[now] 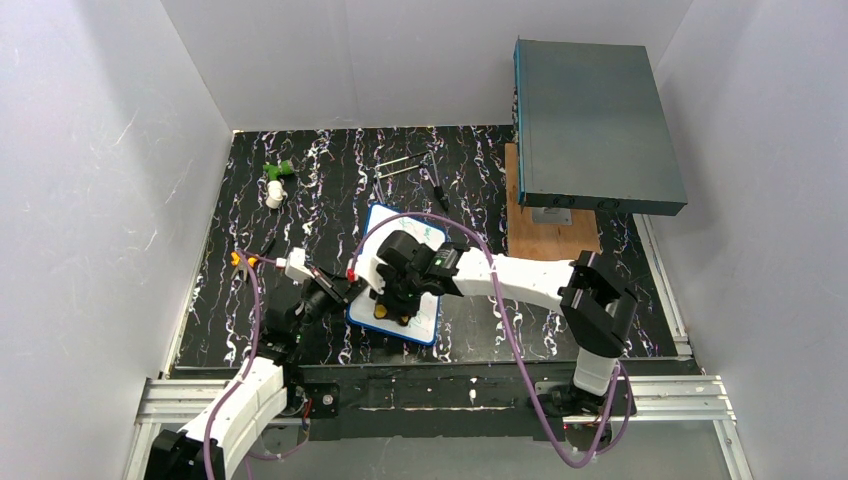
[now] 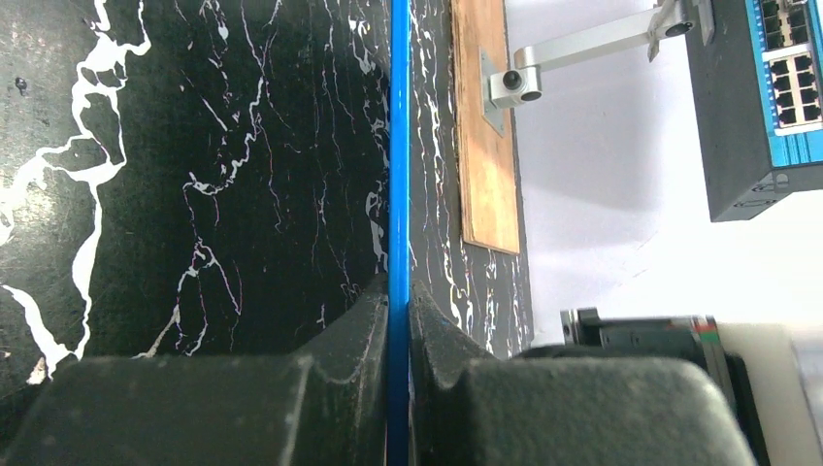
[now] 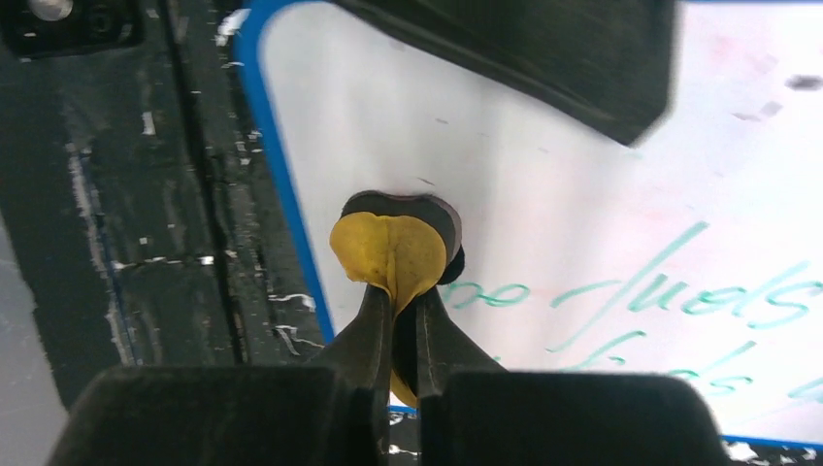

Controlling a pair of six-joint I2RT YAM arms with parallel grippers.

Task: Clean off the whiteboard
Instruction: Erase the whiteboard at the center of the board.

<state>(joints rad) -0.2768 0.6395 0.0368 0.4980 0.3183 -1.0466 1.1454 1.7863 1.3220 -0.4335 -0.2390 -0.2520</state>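
Observation:
The whiteboard (image 1: 398,220) is held up above the black marbled table, a white panel in a blue frame. Green handwriting (image 3: 679,282) shows on its surface (image 3: 543,175). My right gripper (image 3: 403,301) is shut on a yellow eraser (image 3: 388,252) whose black pad presses on the board near its blue edge; the top view shows the same eraser (image 1: 385,312) on the board's near end. My left gripper (image 2: 399,311) is shut on the board's blue frame (image 2: 399,175), seen edge-on between the fingers. From above, the left gripper (image 1: 352,283) is at the board's left edge.
A large grey-teal box (image 1: 595,120) stands at the back right over a wooden plate (image 1: 550,230). A green and white object (image 1: 277,180) lies at the back left, thin metal rods (image 1: 405,165) behind the board, and an orange-tipped item (image 1: 238,260) at the left.

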